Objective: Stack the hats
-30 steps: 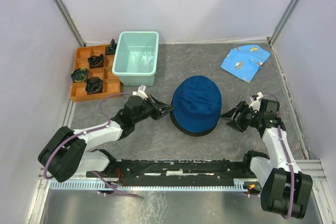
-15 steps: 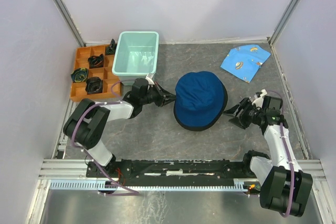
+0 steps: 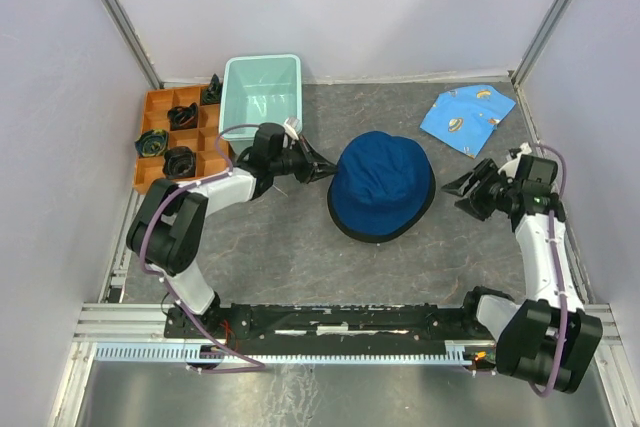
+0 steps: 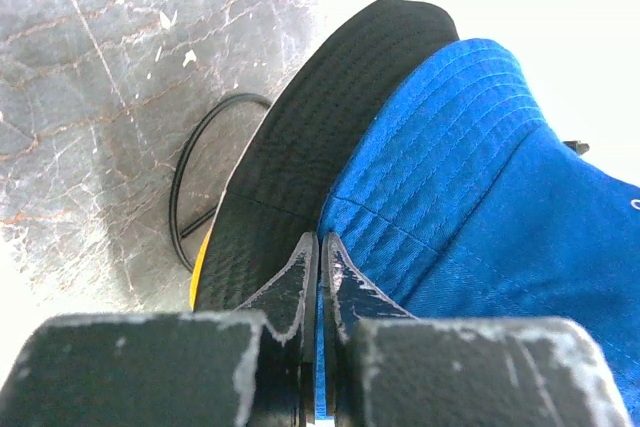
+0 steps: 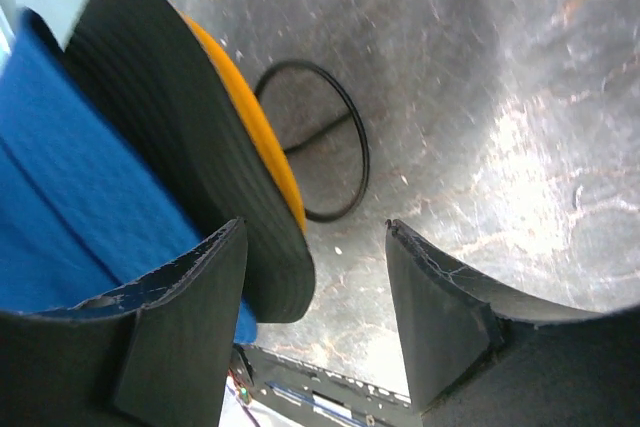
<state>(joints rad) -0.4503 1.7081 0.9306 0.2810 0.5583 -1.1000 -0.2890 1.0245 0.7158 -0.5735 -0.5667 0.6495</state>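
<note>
a dark blue fabric bucket hat (image 3: 382, 182) tops a stack in the middle of the grey worktop (image 3: 300, 257), over a black fabric hat (image 4: 300, 137) and a yellow-orange hat (image 5: 262, 137). left gripper (image 3: 325, 169): jaws together, tips at the stack's left brim. right gripper (image 3: 455, 197): jaws apart, empty, just right of the stack.
</note>
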